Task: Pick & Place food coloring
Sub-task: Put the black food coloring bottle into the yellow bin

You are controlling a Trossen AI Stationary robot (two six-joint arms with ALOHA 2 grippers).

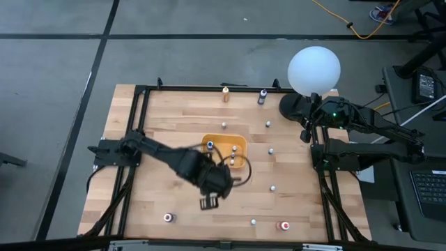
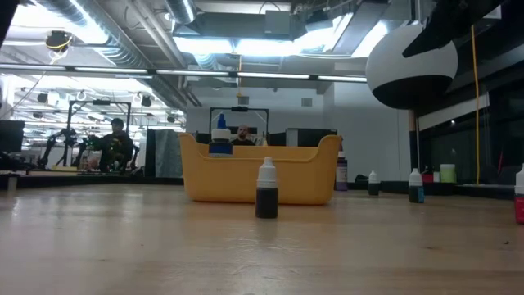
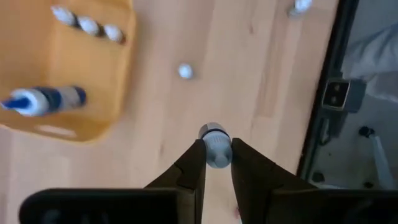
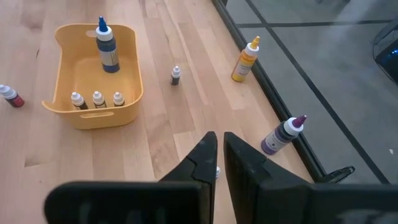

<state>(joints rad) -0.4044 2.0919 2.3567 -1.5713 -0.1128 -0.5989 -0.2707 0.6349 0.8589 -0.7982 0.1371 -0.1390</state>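
My left gripper (image 1: 209, 202) hangs over the table's near middle, just in front of the orange-yellow tray (image 1: 224, 152), shut on a small white-capped food coloring bottle (image 3: 216, 148). The tray (image 4: 96, 74) holds a taller blue-capped bottle (image 4: 107, 50) and three tiny bottles (image 4: 97, 99) standing on its floor. More tiny bottles stand scattered on the wood, such as one (image 1: 271, 150) right of the tray and one (image 2: 267, 190) in front of it. My right gripper (image 4: 217, 142) waits shut at the table's right edge, by its base (image 1: 305, 132). My left gripper pinches the small bottle by its white cap (image 3: 217, 142) between its two fingertips (image 3: 194, 165). The fingers come from above, pointing down. The bottle stays upright, cap up, with the wood showing well below it; its body is hidden under the cap.
A big white globe lamp (image 1: 314, 70) stands at the far right corner. An orange bottle (image 1: 226, 94) and a dark purple-tipped one (image 1: 263, 96) stand at the far edge. Two reddish bottles (image 1: 168, 217) (image 1: 283, 225) stand near the front edge. A black frame (image 1: 139, 125) rims the table.
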